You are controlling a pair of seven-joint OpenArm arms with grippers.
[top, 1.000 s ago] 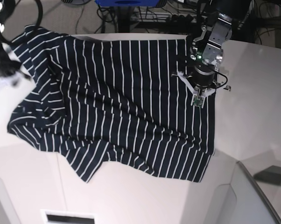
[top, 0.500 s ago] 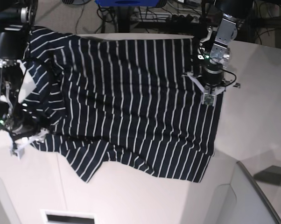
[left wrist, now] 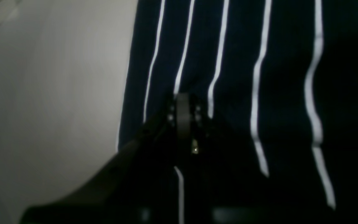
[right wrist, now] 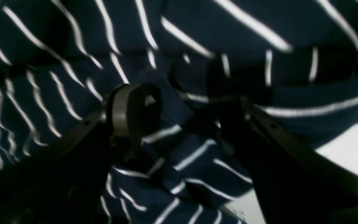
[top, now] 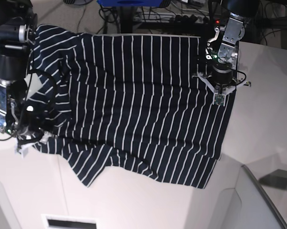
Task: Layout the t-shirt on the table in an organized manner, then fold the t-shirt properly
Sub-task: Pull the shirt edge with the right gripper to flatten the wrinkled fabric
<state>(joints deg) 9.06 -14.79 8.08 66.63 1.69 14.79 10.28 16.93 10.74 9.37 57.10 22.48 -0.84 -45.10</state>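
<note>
1. Starting at the counter's (top: 267,109) left edge: the right claw (right wrist: 185,121) is low over a rumpled heap of the t-shirt (top: 134,105). Its jaws are spread apart. Bunched striped cloth lies between them, not pinched as far as the wrist view shows.
2. To do this step well, I judge that this claw should close on a single layer at the outer hem or sleeve edge, not on the whole bunch. Otherwise the folds will only be dragged along.
3. In the middle, the t-shirt covers much of the counter. Its upper border runs along the far edge and its stripes are mostly straight there. The lower border is uneven, with a flap sagging towards the near edge and creases slanting across the left part.
4. Flattening likely calls for a slow pull outward and slightly towards the near-left corner, with the cloth kept low so it slides instead of lifting.
5. Towards the right edge, the left claw (top: 220,98) is closed tight. It appears to rest on the t-shirt just inside its right border, with bare counter beside it.
6. That claw should serve as the anchor, since tension between the two claws is what will draw the stripes parallel.
7. One risk is that too hard a tug pulls the cloth out from under the anchor.
</note>
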